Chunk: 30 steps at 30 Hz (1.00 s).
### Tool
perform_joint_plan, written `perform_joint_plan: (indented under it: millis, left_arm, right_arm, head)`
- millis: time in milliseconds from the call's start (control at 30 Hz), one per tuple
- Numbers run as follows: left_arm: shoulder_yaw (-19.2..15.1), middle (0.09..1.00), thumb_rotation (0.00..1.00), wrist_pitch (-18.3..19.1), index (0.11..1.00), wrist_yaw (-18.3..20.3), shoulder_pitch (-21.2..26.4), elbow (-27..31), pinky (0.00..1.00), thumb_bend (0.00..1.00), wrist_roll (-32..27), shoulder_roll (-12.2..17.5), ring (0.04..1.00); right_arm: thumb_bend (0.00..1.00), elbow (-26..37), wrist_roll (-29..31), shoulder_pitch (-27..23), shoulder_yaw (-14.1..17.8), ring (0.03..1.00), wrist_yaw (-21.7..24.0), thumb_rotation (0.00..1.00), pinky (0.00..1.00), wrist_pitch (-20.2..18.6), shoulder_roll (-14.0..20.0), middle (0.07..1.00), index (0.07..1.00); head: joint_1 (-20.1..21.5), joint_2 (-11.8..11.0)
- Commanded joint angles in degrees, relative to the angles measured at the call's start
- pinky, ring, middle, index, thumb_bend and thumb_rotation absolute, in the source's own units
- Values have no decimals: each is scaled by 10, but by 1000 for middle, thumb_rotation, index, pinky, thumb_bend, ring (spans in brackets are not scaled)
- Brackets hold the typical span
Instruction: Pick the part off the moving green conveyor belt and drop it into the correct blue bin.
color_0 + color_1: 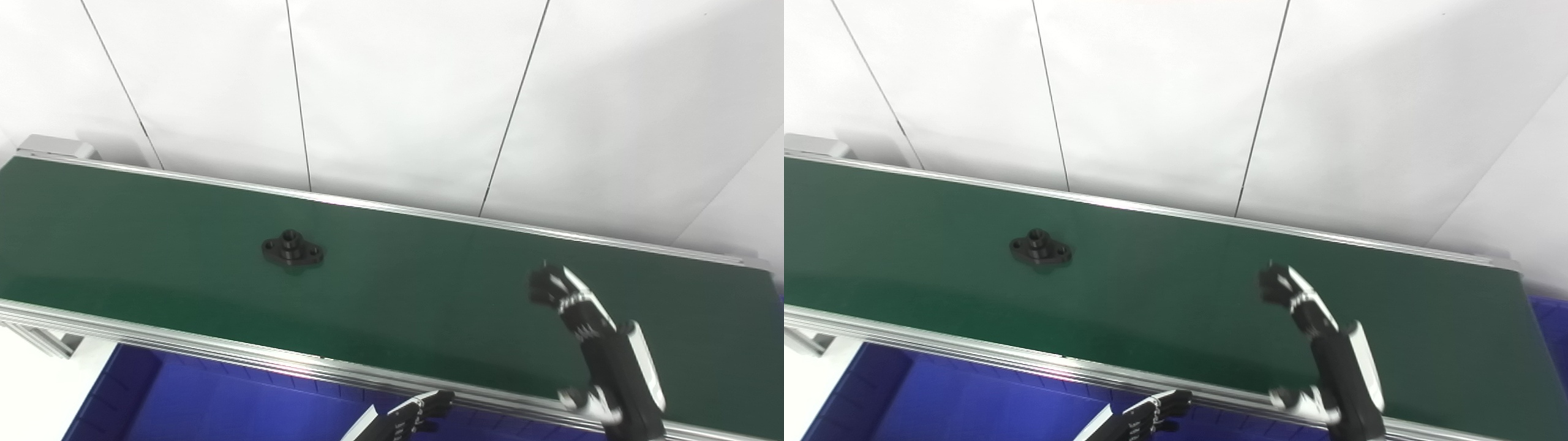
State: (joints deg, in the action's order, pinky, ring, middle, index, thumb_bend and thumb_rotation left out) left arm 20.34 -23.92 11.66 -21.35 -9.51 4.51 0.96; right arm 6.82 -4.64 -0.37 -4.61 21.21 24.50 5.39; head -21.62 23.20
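Right hand [597,343] hovering empty over green conveyor belt [429,288], fingers spread; left hand [410,419] waiting below belt edge, grip unclear; black part [293,248] lying mid-belt, well apart; blue bin [184,398] sitting beneath

white panelled wall [404,92] behind; thin dark seams
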Motion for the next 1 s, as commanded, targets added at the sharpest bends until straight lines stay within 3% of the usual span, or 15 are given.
perform_joint_plan:
  millis: [0,33,133,200,267,433,733,967]
  left_arm:
    - [1,893,863,-13,872,-2,3,6,850,931,3,-2,899]
    - [2,893,863,-13,872,-3,3,6,851,930,4,-3,900]
    - [3,896,866,-13,873,-3,3,7,857,928,5,-4,903]
    - [4,897,862,-13,874,-3,3,8,861,921,6,-5,905]
    - [4,898,865,-12,875,-5,3,9,864,916,9,-6,905]
    - [6,899,871,-13,876,-8,5,7,861,922,14,-8,905]
    - [7,904,867,-15,877,-12,9,-1,871,930,15,-17,910]
    - [9,904,869,-11,877,-12,13,-1,875,931,20,-22,912]
  right_arm:
    - [809,-1,-20,-32,-19,893,-34,770,855,24,10,888,897]
    - [812,-7,-29,-43,-28,898,-46,780,857,24,15,894,901]
    - [861,-31,-68,-76,-55,852,-87,823,724,24,30,889,893]
    - [878,-46,-101,-96,-76,861,-117,848,738,24,42,893,899]
    - [893,-62,-138,-117,-100,865,-156,858,830,24,52,882,890]
    - [921,-95,-226,-152,-135,854,-227,882,859,24,61,881,881]
    - [867,-124,-316,-180,-144,869,-241,878,890,8,40,895,903]
    - [869,-131,-386,-198,-154,842,-240,799,871,-40,19,866,892]
  head:
    - [0,0]
    - [0,0]
    - [-2,1]
    - [-3,1]
    - [-4,1]
    - [-9,0]
    - [-20,-3]
    - [-25,-4]
